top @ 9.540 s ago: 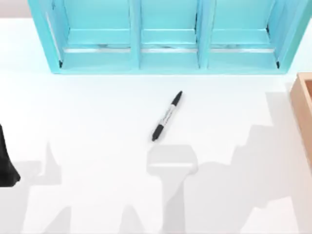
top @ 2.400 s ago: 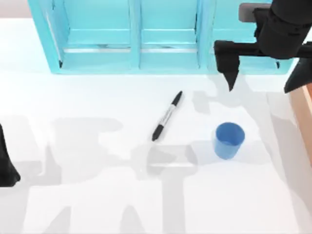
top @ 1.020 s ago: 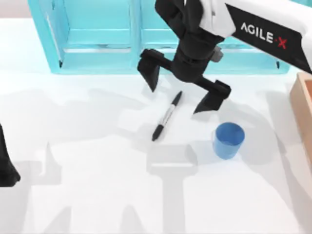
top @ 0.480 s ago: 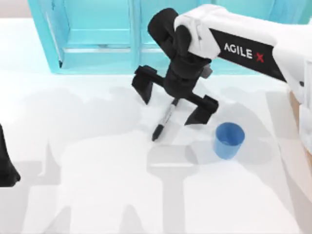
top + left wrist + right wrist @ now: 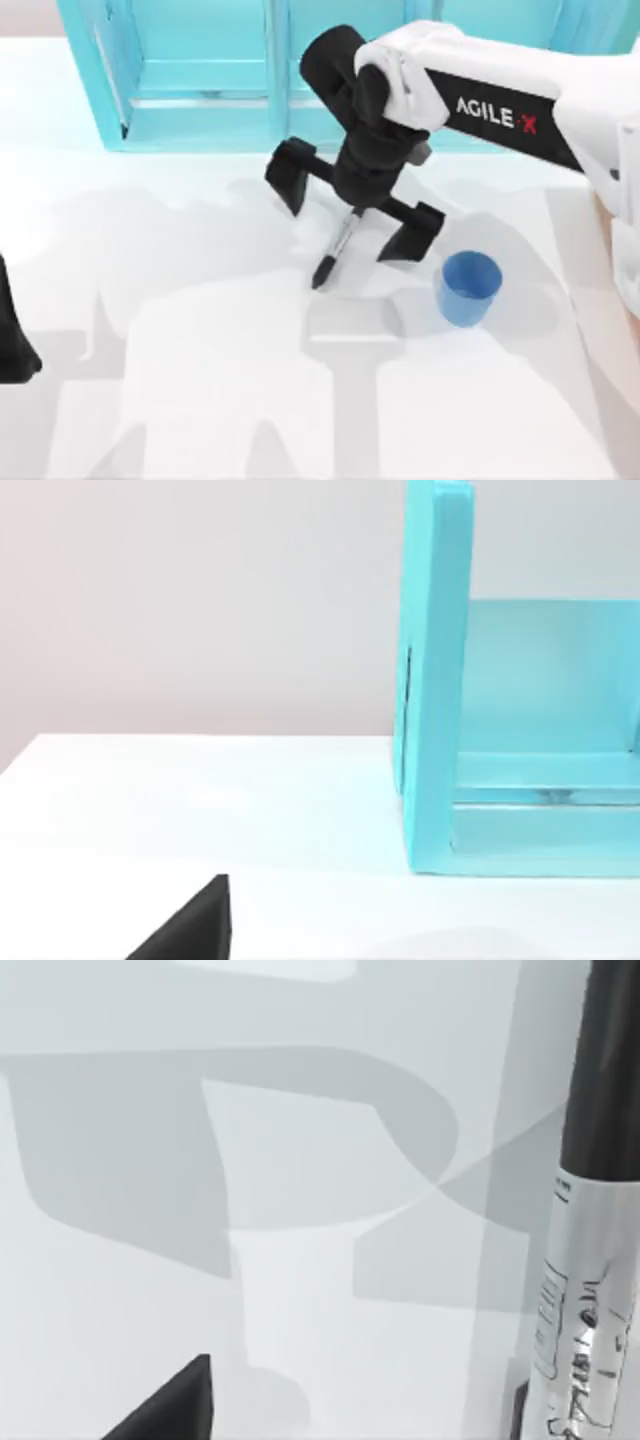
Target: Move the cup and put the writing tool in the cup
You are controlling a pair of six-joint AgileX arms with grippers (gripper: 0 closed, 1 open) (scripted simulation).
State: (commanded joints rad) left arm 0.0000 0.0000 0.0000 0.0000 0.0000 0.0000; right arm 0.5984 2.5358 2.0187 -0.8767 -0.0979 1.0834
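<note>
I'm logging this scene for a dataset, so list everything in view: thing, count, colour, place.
Table: one, white, under everything.
Shelf unit: one, turquoise, three compartments, along the table's far edge.
Wooden box: one, tan, at the table's right edge.
Cup: one, blue, upright, right of the marker, apart from it.
Marker: one, black with grey barrel, lying mid-table.
Right hand: one, black, open, straddling the marker's upper end.
Left hand: one, black, parked at the table's left edge.

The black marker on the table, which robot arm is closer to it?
The right one. The right gripper hangs directly over the marker, its open fingers straddling the barrel. The left gripper sits parked at the table's far left edge, far from the marker.
</note>
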